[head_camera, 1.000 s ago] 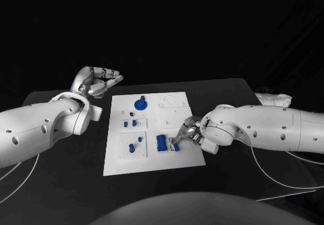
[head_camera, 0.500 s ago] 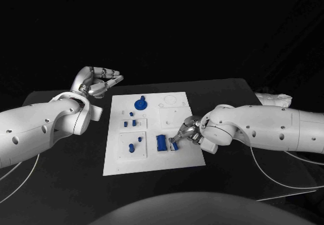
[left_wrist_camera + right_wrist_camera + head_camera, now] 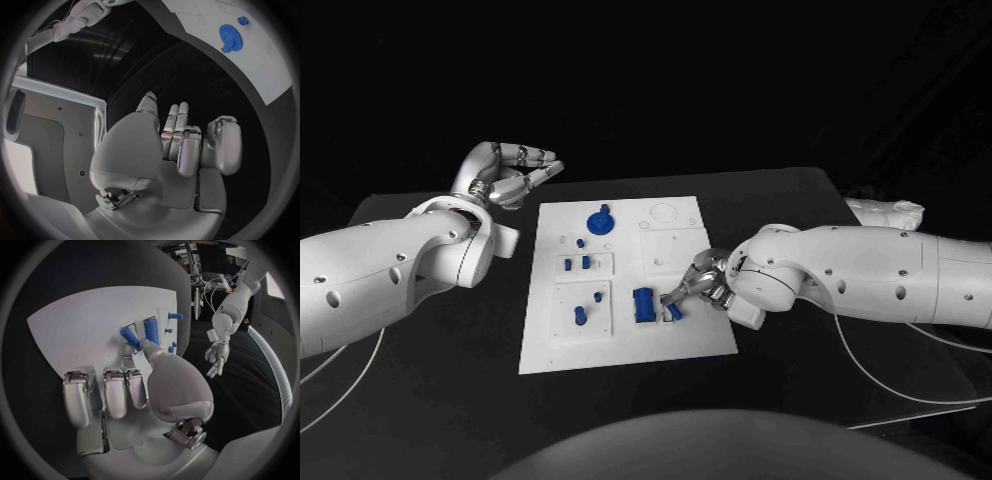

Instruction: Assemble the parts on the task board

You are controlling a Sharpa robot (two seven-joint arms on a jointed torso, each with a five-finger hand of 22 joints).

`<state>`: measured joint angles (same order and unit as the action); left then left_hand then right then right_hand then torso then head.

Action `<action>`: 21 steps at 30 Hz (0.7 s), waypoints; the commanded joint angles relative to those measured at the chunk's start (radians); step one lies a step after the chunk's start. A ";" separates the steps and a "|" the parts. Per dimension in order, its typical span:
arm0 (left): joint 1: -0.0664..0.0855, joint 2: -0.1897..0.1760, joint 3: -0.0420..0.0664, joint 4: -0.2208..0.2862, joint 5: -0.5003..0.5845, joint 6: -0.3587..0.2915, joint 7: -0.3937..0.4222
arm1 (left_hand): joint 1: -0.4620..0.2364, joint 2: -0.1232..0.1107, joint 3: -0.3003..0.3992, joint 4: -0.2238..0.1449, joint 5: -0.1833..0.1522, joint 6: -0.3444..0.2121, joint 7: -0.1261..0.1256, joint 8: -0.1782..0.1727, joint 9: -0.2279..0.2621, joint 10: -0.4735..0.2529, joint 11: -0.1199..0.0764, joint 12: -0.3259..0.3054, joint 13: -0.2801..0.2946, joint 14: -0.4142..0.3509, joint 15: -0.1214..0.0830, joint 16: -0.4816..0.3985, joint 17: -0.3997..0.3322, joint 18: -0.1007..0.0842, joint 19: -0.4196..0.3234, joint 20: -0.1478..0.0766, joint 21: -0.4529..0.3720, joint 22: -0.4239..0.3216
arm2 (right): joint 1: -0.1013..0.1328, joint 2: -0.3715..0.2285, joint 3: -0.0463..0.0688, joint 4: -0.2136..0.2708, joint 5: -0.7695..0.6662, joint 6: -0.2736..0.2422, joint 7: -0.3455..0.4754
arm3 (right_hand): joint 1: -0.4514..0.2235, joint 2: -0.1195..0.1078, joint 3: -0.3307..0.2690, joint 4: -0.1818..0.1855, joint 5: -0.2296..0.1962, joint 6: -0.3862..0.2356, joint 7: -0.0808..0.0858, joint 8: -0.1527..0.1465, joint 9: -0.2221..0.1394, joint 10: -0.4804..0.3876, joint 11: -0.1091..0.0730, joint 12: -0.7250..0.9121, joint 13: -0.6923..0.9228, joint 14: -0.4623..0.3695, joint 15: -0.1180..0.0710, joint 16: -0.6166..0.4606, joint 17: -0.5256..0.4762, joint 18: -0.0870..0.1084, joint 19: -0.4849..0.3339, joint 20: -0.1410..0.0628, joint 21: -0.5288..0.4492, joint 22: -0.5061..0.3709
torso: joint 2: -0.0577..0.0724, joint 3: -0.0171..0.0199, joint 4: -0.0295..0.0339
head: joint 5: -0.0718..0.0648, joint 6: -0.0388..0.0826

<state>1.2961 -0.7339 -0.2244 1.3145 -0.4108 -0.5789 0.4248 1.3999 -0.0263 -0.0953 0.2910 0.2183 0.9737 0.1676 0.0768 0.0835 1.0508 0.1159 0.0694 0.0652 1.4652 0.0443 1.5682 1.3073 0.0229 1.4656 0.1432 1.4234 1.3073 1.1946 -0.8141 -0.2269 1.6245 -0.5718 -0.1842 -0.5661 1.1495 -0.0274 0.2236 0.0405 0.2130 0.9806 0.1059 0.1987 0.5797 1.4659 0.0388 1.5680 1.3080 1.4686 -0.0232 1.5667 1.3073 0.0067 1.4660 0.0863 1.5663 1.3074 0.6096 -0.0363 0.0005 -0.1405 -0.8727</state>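
The right hand (image 3: 701,285), silver and many-fingered, sits over the near right part of the flat white task board (image 3: 625,340), and over the last second it has barely shifted: it hovers in almost the same spot, with a small blue cylindrical part (image 3: 674,312) at its fingertips, just beside the taller blue block part (image 3: 643,305) standing in the board. The right wrist view shows that short blue cylinder (image 3: 129,337) tilted and touching the tip of the thumb, while the other fingers hang curled and apart from it; whether the piece is truly pinched or only pressed I cannot tell. Since nothing else on the board has moved, I judge the hand is in the slow seating phase, nudging the cylinder into its place next to the block (image 3: 150,328) rather than carrying it anywhere. The left hand (image 3: 514,172) stays raised off the far left corner of the board, fingers loosely curled in on nothing, as the left wrist view (image 3: 178,145) confirms. The blue gear part (image 3: 600,222) and the small blue pegs (image 3: 583,263) remain seated where they were, so the work left looks concentrated at the right hand.
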 commanded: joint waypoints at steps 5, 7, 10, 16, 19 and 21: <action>0.001 0.001 0.001 0.002 -0.004 0.014 0.004 | -0.001 0.009 -0.004 0.001 0.001 0.006 -0.001 -0.006 -0.002 -0.002 0.000 -0.003 -0.001 0.106 0.002 0.003 0.263 0.012 0.015 0.003 -0.004 0.218 | -0.001 0.001 0.000 0.003 0.003 0.008 -0.011 | -0.025 -0.012 -0.023 0.007 -0.011 0.000 0.010 -0.009 -0.007 0.105 0.008 0.003 0.263 0.102 0.008 0.004 0.264 -0.007 0.105 0.006 0.004 0.263 | 0.000 0.0002 0.0001 | 0.000 0.000; 0.001 0.001 0.001 0.002 -0.005 0.014 0.004 | -0.001 0.009 -0.004 0.001 0.001 0.006 -0.001 -0.006 -0.002 -0.002 0.000 -0.003 -0.001 0.106 0.002 0.003 0.263 0.012 0.015 0.003 -0.004 0.218 | -0.001 0.000 0.000 0.004 0.002 0.007 -0.014 | -0.035 -0.014 -0.031 0.015 -0.015 0.005 0.009 -0.009 -0.008 0.105 0.008 0.003 0.263 0.102 0.009 0.004 0.264 -0.007 0.105 0.007 0.004 0.263 | 0.001 0.0001 0.0000 | 0.001 0.000; 0.001 0.002 0.001 0.002 -0.005 0.013 0.004 | -0.001 0.009 -0.004 0.001 0.001 0.006 -0.001 -0.006 -0.002 -0.002 0.000 -0.003 -0.001 0.106 0.002 0.003 0.263 0.012 0.015 0.003 -0.004 0.218 | -0.002 -0.002 0.000 0.005 0.002 0.004 -0.017 | -0.047 -0.008 -0.039 0.026 -0.018 0.023 0.004 -0.006 -0.010 0.105 0.004 0.003 0.263 0.102 0.007 0.004 0.264 -0.007 0.105 0.007 0.004 0.263 | 0.000 -0.0002 -0.0002 | 0.001 0.000; 0.001 0.003 0.001 0.001 -0.005 0.014 0.004 | -0.001 0.010 -0.004 0.001 0.001 0.006 -0.001 -0.006 -0.002 -0.002 0.000 -0.003 -0.001 0.106 0.002 0.003 0.263 0.012 0.014 0.003 -0.005 0.218 | -0.002 -0.004 0.000 0.006 0.000 -0.006 -0.023 | -0.068 0.019 -0.047 0.053 -0.023 0.084 -0.019 -0.005 -0.020 0.105 -0.015 0.003 0.263 0.102 -0.008 0.004 0.264 -0.007 0.105 -0.004 0.004 0.263 | 0.000 0.0001 0.0004 | 0.000 0.000; 0.001 0.003 0.001 0.001 -0.005 0.014 0.004 | -0.001 0.010 -0.004 0.001 0.001 0.006 -0.001 -0.006 -0.002 -0.002 0.000 -0.003 -0.001 0.106 0.002 0.003 0.263 0.012 0.014 0.003 -0.005 0.218 | -0.002 -0.004 0.000 0.007 -0.002 -0.014 -0.024 | -0.069 0.035 -0.044 0.060 -0.027 0.112 -0.030 -0.005 -0.024 0.105 -0.025 0.003 0.263 0.102 -0.016 0.004 0.264 -0.007 0.105 -0.012 0.004 0.263 | 0.000 0.0000 0.0000 | 0.000 0.000; 0.001 0.004 0.001 0.000 -0.005 0.014 0.004 | -0.001 0.010 -0.004 0.001 0.001 0.006 -0.001 -0.006 -0.002 -0.002 0.000 -0.003 -0.001 0.106 0.002 0.003 0.263 0.012 0.014 0.003 -0.005 0.218 | -0.002 -0.004 0.000 0.007 -0.006 -0.019 -0.026 | -0.063 0.047 -0.038 0.061 -0.026 0.128 -0.036 -0.006 -0.027 0.105 -0.031 0.003 0.263 0.102 -0.021 0.004 0.264 -0.007 0.105 -0.017 0.004 0.263 | 0.000 -0.0001 0.0002 | 0.000 0.000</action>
<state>1.2961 -0.7326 -0.2244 1.3135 -0.4112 -0.5779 0.4239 1.3999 -0.0264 -0.0953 0.2911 0.2183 0.9737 0.1676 0.0768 0.0835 1.0508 0.1159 0.0694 0.0653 1.4652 0.0443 1.5682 1.3080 0.0229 1.4656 0.1432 1.4234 1.3073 1.1936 -0.8185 -0.2266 1.6298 -0.5704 -0.1937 -0.5832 1.0883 0.0087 0.1824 0.1011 0.1893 1.1037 0.0694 0.1930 0.5533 1.4666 0.0138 1.5680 1.3078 1.4645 -0.0384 1.5667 1.3079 0.0067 1.4662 0.0747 1.5663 1.3073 0.6099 -0.0362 0.0004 -0.1402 -0.8727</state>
